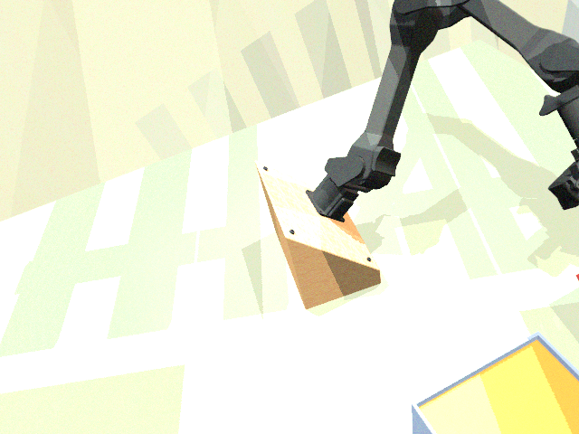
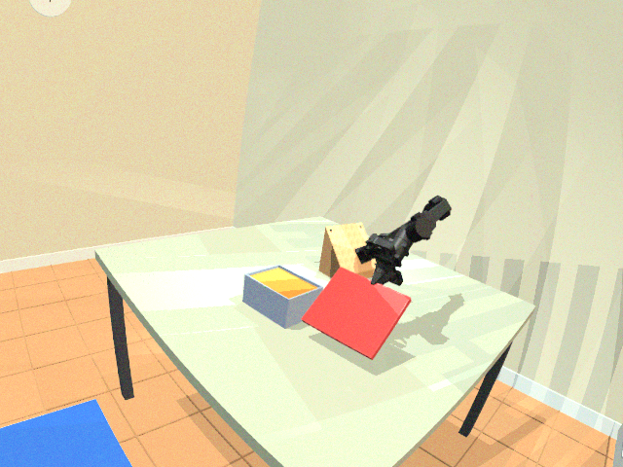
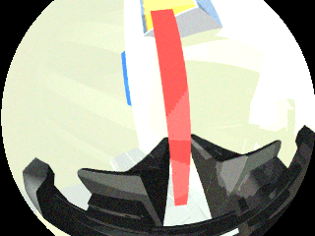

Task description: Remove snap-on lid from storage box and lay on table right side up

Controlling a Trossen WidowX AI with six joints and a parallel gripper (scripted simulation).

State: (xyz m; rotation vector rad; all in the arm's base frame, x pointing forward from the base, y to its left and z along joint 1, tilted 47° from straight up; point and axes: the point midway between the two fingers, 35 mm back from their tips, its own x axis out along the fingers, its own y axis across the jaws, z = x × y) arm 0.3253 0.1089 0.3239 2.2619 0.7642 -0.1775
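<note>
The storage box (image 1: 477,372) (image 2: 266,302) (image 3: 209,12) has blue-grey walls and a yellow inside. It stands open on the table (image 2: 201,311), with no lid on it. My gripper (image 2: 381,281) (image 3: 178,140) is shut on the flat red lid (image 2: 357,313) (image 3: 174,74) at one edge. The lid is held in the air, steeply tilted, with its lowest corner above the table and its shadow below. It hangs beside the box and partly overlaps it in the exterior view. Only a red corner shows at the right edge of the top view, where the fingertips are not visible.
A wooden wedge (image 1: 304,205) (image 2: 347,243) with dark screws carries the arm's base, behind the box and lid in the exterior view. The table's near edge (image 2: 201,384) is beyond the lid's shadow. A blue mat (image 2: 60,437) (image 3: 126,79) lies on the floor.
</note>
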